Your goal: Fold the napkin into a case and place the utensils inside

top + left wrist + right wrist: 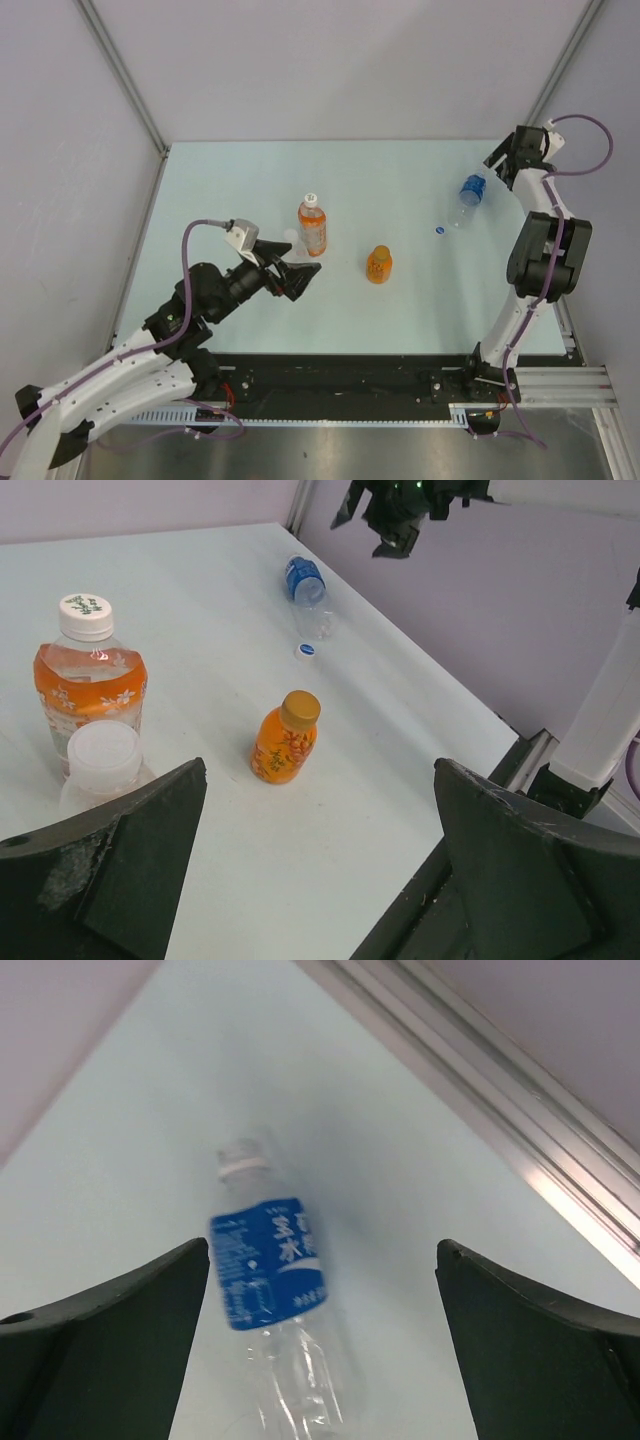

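Your left gripper (297, 268) and right gripper (498, 168) gape wide, gripping nothing. A clear, blue-labelled bottle (270, 1290) lies on the table (420, 310) below the right one, with a blue cap (440, 230) nearby. You cannot tell where the napkin is.

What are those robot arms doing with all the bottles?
Nothing is being held right now. The right gripper hangs open over a blue-labelled bottle lying on the table, with a blue cap nearby. The left gripper is open too, close to a tall orange bottle; a small orange bottle stands further right. No napkin or cutlery is in view.
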### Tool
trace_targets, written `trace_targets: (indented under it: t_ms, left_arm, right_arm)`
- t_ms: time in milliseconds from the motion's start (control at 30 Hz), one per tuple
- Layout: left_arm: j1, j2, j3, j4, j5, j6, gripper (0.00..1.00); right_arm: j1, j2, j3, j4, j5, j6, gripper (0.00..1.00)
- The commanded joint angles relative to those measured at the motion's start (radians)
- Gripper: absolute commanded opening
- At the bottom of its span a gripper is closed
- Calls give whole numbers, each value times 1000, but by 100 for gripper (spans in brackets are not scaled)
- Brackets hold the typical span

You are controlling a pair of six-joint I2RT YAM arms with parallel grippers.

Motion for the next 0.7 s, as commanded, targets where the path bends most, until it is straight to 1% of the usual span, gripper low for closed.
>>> trace_targets:
  t_ms: [0,133,267,433,667]
  left_arm:
    - [2,20,1,53,26,-20,100]
    - [2,27,3,44,33,-15,100]
    - [2,23,-2,45,33,-17,100]
    - [2,15,1,37,30,-9,100]
    - [2,18,1,40,33,-11,100]
  right_arm:
    - [36,76,119,-71,-114,18,100]
    - [84,118,148,-89,-129,29,100]
    - [125,201,249,-170,-171,40,100]
    - [167,284,314,-220,-137,27,100]
    - [182,370,388,-287,-114,-11,100]
